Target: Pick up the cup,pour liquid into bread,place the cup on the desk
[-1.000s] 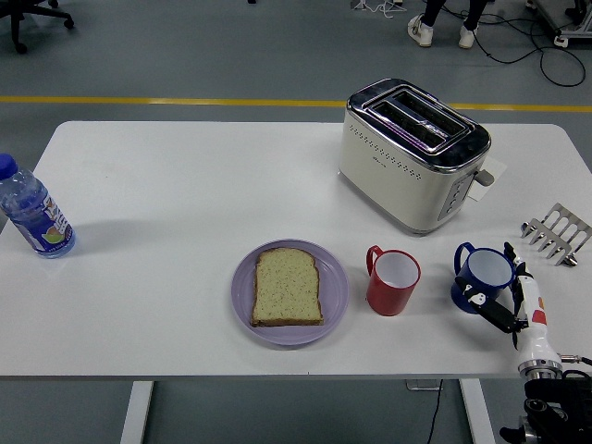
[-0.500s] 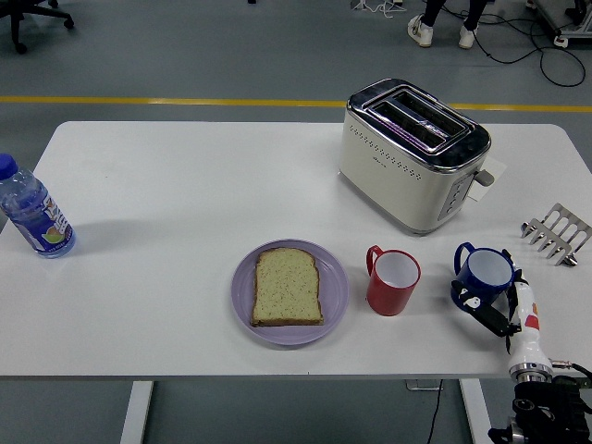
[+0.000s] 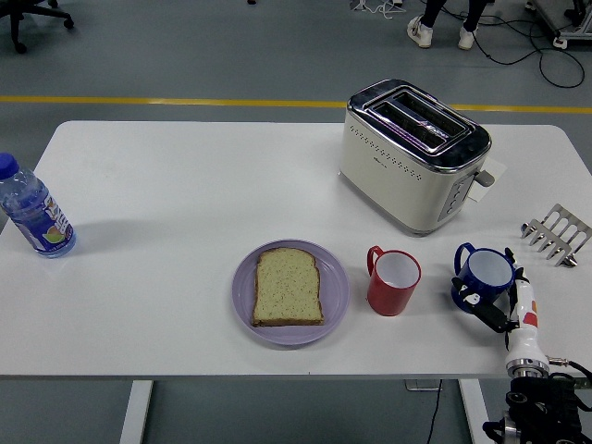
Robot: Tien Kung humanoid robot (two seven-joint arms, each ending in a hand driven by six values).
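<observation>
While the blue cup (image 3: 483, 275) stands upright on the table (image 3: 185, 194) near its front right corner, the right hand (image 3: 499, 305) sits just beside it on the near side, dark fingers (image 3: 483, 305) reaching toward the cup's base. Whether they touch the cup, or how far they are spread, I cannot tell; the fingers are small and dark against the blue. Nothing looks lifted, so by my judgement the task is at its very start: the grasp is not yet made, and the pour onto the bread (image 3: 288, 287) and the setting-down are all still to come. The bread lies flat on a purple plate (image 3: 338, 296) near the middle of the front edge, with a red cup (image 3: 393, 281) between plate and blue cup.

A toaster (image 3: 412, 153) stands toward the back right, a rack (image 3: 555, 233) at the right edge, a bottle (image 3: 32, 213) at the left edge, its side cut off. No left arm shows. What either cup holds cannot be made out.
</observation>
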